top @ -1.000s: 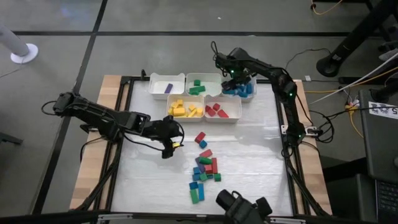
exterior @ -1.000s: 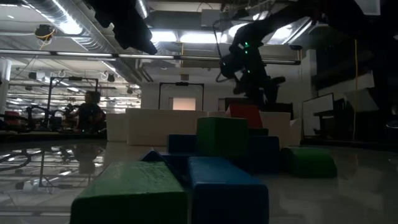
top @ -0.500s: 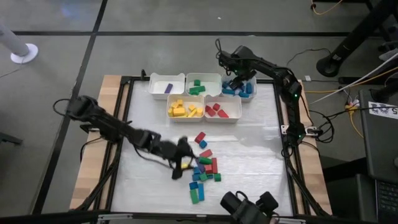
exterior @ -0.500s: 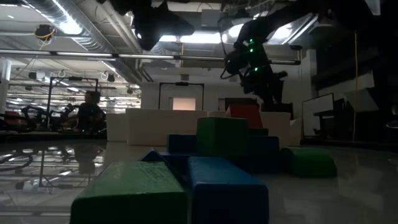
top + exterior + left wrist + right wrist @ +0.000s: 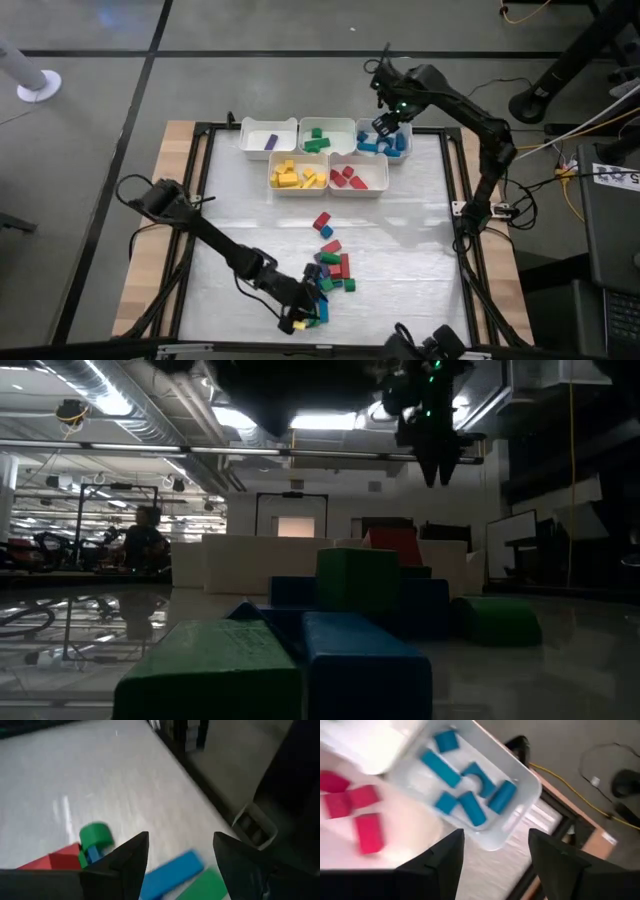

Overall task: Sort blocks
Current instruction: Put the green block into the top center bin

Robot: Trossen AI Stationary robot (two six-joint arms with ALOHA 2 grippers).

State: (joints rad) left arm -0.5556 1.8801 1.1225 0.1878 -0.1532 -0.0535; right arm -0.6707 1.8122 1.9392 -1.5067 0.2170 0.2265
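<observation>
While both tools stand spread and hold nothing, unsorted blocks lie heaped on the desk.
Left tool reaches low at the near end of that heap, fingers apart over a long blue block beside a green one; right tool hangs released above the bin of blue blocks, next to the red bin, yellow bin, green bin and a bin with one purple block.

Five white bins, white table, seated person, possibly yellow cable
</observation>
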